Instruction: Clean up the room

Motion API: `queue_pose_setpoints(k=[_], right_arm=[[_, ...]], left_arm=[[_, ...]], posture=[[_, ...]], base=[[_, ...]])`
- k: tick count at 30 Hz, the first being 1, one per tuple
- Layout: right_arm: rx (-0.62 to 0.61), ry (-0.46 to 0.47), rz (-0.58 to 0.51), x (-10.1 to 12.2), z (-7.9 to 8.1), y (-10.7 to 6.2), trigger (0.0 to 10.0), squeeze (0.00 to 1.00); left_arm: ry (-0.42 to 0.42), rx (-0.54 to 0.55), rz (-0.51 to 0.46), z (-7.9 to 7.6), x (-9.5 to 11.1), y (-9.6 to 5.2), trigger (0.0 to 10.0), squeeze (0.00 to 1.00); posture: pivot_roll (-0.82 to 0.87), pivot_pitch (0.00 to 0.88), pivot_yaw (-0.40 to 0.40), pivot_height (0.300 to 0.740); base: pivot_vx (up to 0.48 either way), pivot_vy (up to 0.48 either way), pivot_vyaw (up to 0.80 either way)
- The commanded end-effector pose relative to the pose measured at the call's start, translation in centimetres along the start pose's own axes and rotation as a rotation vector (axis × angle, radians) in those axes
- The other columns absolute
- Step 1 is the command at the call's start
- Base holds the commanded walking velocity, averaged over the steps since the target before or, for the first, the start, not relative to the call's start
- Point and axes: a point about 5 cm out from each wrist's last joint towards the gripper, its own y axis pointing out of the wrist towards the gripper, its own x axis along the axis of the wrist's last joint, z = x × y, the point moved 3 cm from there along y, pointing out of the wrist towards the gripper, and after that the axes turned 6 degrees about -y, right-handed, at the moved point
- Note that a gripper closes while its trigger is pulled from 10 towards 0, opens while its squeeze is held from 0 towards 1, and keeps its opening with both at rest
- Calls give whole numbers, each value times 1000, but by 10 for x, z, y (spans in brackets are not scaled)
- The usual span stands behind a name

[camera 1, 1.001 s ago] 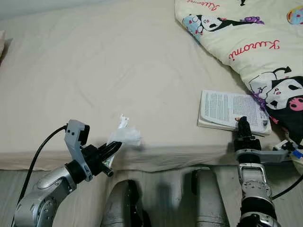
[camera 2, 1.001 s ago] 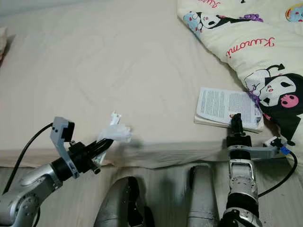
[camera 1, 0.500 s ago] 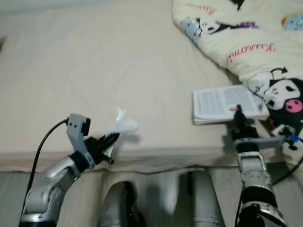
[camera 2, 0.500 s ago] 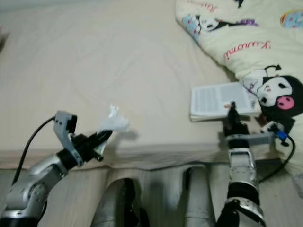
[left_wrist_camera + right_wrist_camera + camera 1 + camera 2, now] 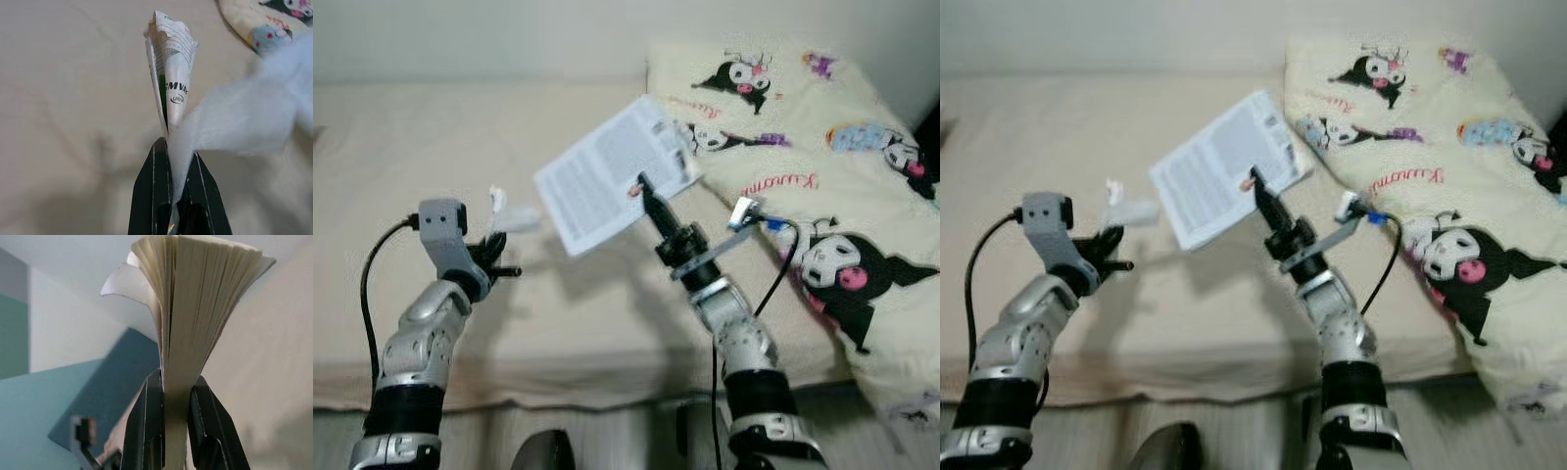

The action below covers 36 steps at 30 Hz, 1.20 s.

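My left gripper (image 5: pixel 494 245) is raised over the bed and shut on a crumpled white wrapper (image 5: pixel 509 215) bunched with soft tissue. In the left wrist view the wrapper (image 5: pixel 171 63) shows green print and stands up from between the black fingers (image 5: pixel 146 196). My right gripper (image 5: pixel 644 191) is lifted too, shut on the lower edge of an open paperback book (image 5: pixel 607 176) that hangs tilted in the air above the mattress. The right wrist view shows the book's fanned pages (image 5: pixel 195 298) clamped between both fingers (image 5: pixel 146 431).
A beige mattress (image 5: pixel 431 127) stretches under both arms to a pale wall behind. At the right lies a cream blanket (image 5: pixel 803 176) printed with cartoon characters, reaching down over the bed's front edge. A cable runs from the right wrist.
The view has tilted up. My right gripper has lifted the book off the bed into the air. The left gripper has risen with the wrapper still in it.
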Motion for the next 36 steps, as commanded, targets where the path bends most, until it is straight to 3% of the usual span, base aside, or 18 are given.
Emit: queue_pose_setpoints(k=[1,6,8,9,14,17,20,23,24,25,26,27,29,30,31,33,35,36], right_arm=[[21,-14,-3,1,3,1,0,0],[-60,-53,98,-18,-16,-22,0,0],[-60,-53,98,-18,-16,-22,0,0],[-144,-86,178,-32,-34,-40,0,0],[-222,-117,255,-45,-51,-58,0,0],[-336,-153,336,-56,-72,-82,0,0],[-423,-182,400,-63,-85,-101,0,0],[-447,-190,420,-66,-88,-107,0,0],[-484,-219,462,-71,-93,-118,3725,0],[-484,-219,462,-71,-93,-118,3725,0],[-507,-267,504,-75,-97,-128,10000,0],[-507,-267,504,-75,-97,-128,10000,0],[-476,-333,559,-82,-95,-132,10000,0],[-476,-333,559,-82,-95,-132,10000,0],[-422,-419,642,-92,-91,-130,10000,0],[-422,-419,642,-92,-91,-130,10000,0],[-449,-480,728,-101,-95,-136,10000,0],[-449,-480,728,-101,-95,-136,10000,0]], left_arm=[[-3,16,19,2,-11,-3,10000,0],[-21,31,89,2,-54,-18,10000,0],[-21,31,89,2,-54,-18,10000,0],[-23,100,153,20,-78,-28,10000,0],[-62,193,228,42,-100,-39,10000,0],[-38,294,332,66,-128,-61,10000,0],[-22,339,411,78,-148,-80,10000,0],[-16,349,434,81,-154,-86,10000,0],[-15,374,468,86,-164,-97,10000,0],[-15,374,468,86,-164,-97,10000,0],[-13,413,516,92,-174,-111,10000,0],[-13,413,516,92,-174,-111,10000,0],[-18,485,627,102,-196,-141,10000,0],[-18,485,627,102,-196,-141,10000,0],[-24,543,718,106,-212,-165,10000,0],[-24,543,718,106,-212,-165,10000,0],[-33,584,798,105,-226,-187,10000,0],[-33,584,798,105,-226,-187,10000,0]], posture=[[-78,42,25,634],[-81,0,14,653],[-81,0,14,653],[-78,0,11,663],[-73,0,7,677],[-72,0,4,691],[-74,0,2,701],[-74,0,2,706],[-73,0,1,706],[-73,0,1,706],[-73,0,1,706],[-73,0,1,706],[-74,0,-8,706],[-74,0,-8,706],[-88,0,-6,706],[-88,0,-6,706],[-84,0,-9,706],[-84,0,-9,706]], base=[[-480,0,0],[0,0,0],[0,0,0],[0,0,0],[0,0,0],[0,0,0],[0,0,0],[0,0,0],[0,0,0],[0,0,0],[0,0,0],[0,0,0],[0,0,763],[0,0,756],[0,0,756],[0,0,756],[0,0,756],[0,0,756]])
